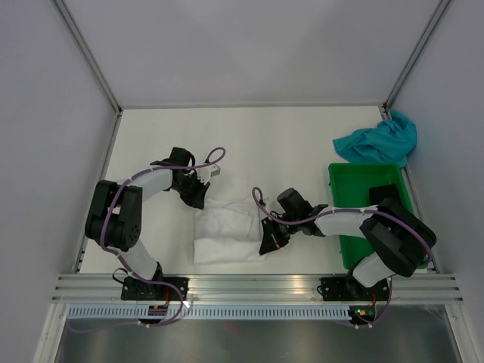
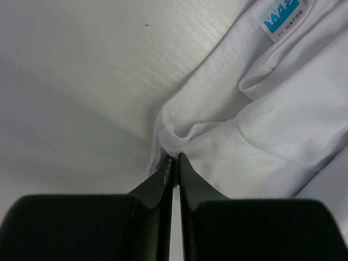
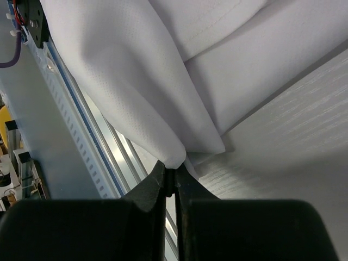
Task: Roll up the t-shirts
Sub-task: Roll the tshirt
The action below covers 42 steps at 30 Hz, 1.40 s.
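**Both grippers pinched on white shirt, teal shirt parked far right**

- White shirt [image 1: 224, 231]: a loosely folded, roughly rectangular bundle on the table [image 1: 287, 144], front-centre, between the two arms. Layers are wrinkled and the edges don't line up.
- Left gripper [image 1: 198, 197]: at the shirt's far-left corner. In the left wrist view the left gripper [image 2: 173, 163] has its jaws all but closed, with only a sliver of gap. A small fold at the edge of the white shirt [image 2: 261, 125] is caught at the tips. The cloth bunches up right there, and the pinch is low, at table [image 2: 98, 65] level.
- A blue-and-white label [image 2: 281, 16] shows at the top of that view, on the shirt and well away from the pinch.
- Right gripper [image 1: 270, 243]: at the shirt's near-right corner. In the right wrist view the right gripper [image 3: 169, 176] has its jaws pressed together on a thin fold of the white shirt [image 3: 136, 81]. The cloth fans out from the tips in a smooth sheet. The table [image 3: 293, 136] is on the right of that view and the front rail [image 3: 81, 136] on the left. Can't tell how far off the surface that corner is.
- Teal shirt [image 1: 378, 141]: a crumpled heap in the far-right corner, just behind the bin [image 1: 333, 198]. Can't tell whether it touches the far rim. Neither gripper is near it.
- The bin is at the right edge of the table, and the right arm reaches past its left side.
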### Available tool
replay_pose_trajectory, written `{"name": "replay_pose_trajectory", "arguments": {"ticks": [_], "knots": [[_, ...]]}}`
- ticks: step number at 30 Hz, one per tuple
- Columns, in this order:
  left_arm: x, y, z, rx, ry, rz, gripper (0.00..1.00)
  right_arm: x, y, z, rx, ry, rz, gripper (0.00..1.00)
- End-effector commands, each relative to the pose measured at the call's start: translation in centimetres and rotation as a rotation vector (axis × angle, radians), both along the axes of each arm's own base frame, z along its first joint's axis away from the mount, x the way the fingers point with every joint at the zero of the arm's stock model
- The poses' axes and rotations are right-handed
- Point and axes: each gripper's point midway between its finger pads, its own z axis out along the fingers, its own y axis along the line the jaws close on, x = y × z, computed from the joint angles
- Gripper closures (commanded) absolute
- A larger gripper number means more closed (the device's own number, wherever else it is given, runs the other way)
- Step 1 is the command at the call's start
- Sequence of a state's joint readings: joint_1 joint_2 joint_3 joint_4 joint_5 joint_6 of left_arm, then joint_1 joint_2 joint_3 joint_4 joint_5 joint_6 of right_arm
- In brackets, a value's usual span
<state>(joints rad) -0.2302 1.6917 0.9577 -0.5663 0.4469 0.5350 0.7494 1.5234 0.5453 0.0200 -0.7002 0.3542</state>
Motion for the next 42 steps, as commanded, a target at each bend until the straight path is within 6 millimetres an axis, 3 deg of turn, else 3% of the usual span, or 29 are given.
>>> {"name": "replay_pose_trajectory", "arguments": {"ticks": [1,3,6,10,13,17,22,25,26,29,32,36,39,42], "knots": [[0.4,0.3,0.7,0.002,-0.037,-0.008,0.86,1.1,0.8,0.5,0.015,-0.029,0.014,0.96],[0.6,0.2,1.3,-0.007,-0.051,-0.011,0.71,1.2,0.9,0.3,0.007,-0.03,0.011,0.92],[0.8,-0.2,2.9,-0.027,-0.073,-0.02,0.58,1.8,0.9,0.0,-0.01,-0.049,-0.007,0.8],[0.8,-0.9,7.5,-0.087,-0.16,-0.048,0.49,2.4,0.8,0.2,-0.02,-0.079,-0.022,0.63],[-0.1,-1.0,9.9,-0.108,-0.195,-0.081,0.44,2.7,0.5,0.3,-0.048,-0.1,-0.031,0.54],[-2.1,-0.8,11.0,-0.116,-0.185,-0.117,0.44,3.6,0.0,0.9,-0.073,-0.16,-0.052,0.47],[-8.2,-1.2,12.4,-0.183,-0.054,-0.219,0.44,4.7,-0.4,2.5,-0.071,-0.255,-0.078,0.44],[-11.6,-1.8,11.5,-0.195,0.001,-0.305,0.41,4.3,-0.1,2.2,-0.063,-0.226,-0.062,0.45],[-13.0,-1.7,10.2,-0.169,0.038,-0.336,0.4,4.3,-0.1,1.9,-0.069,-0.215,-0.06,0.46],[-14.4,-1.4,8.2,-0.115,0.075,-0.364,0.37,3.9,-0.3,1.0,-0.086,-0.19,-0.055,0.46],[-15.2,-1.7,7.1,-0.095,0.08,-0.388,0.33,4.4,0.0,1.7,-0.06,-0.218,-0.068,0.45],[-14.7,-1.7,4.6,-0.041,0.099,-0.367,0.33,5.3,0.1,2.9,-0.055,-0.283,-0.064,0.45],[-13.8,-1.8,3.3,-0.015,0.127,-0.32,0.43,5.5,-0.1,3.4,-0.073,-0.302,-0.047,0.45],[-13.3,-1.8,2.7,-0.001,0.129,-0.311,0.74,6.0,-0.3,4.5,-0.076,-0.361,-0.029,0.45]]}}
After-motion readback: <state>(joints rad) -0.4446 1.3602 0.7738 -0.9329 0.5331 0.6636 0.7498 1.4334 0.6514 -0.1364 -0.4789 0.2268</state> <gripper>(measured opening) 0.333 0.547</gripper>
